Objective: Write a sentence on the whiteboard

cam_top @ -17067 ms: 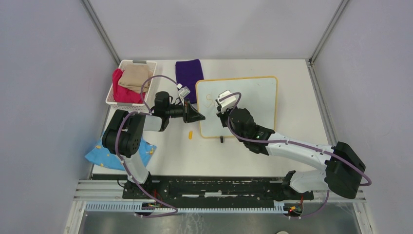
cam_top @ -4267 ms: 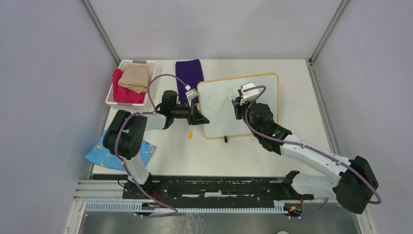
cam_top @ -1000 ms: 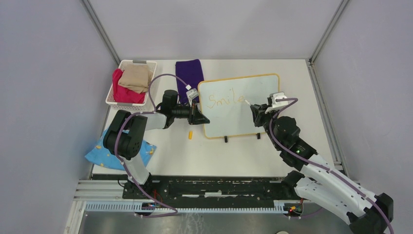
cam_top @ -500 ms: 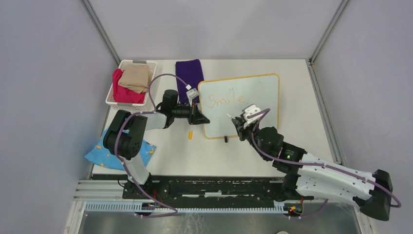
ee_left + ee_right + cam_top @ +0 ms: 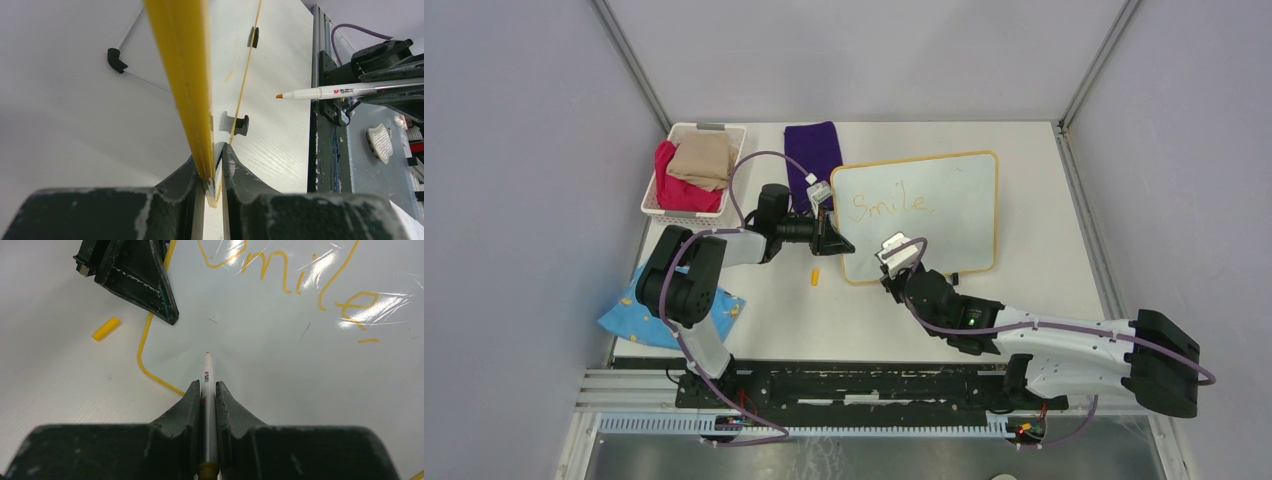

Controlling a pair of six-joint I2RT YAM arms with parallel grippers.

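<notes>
The whiteboard (image 5: 954, 215) lies on the table, white with a yellow frame. On its upper left is the sentence (image 5: 889, 205), one orange line reading "Smile,". My left gripper (image 5: 845, 244) is shut on the board's left edge (image 5: 182, 65), with the frame pinched between its jaws (image 5: 212, 147). My right gripper (image 5: 892, 268) is shut on a white marker (image 5: 207, 375). The marker's tip hangs over the bare lower-left part of the board (image 5: 280, 365), below the writing (image 5: 300, 280). From the left wrist the marker (image 5: 340, 91) shows at the right.
A yellow marker cap (image 5: 815, 276) lies on the table left of the board's near corner. A white basket (image 5: 682, 213) with red and tan cloths stands at the back left. A purple cloth (image 5: 812, 150) lies behind the board, a blue one (image 5: 624, 320) at the left front.
My right arm has swung the marker from the right end of "Smile," down to the board's lower-left part. The left gripper has not moved.
</notes>
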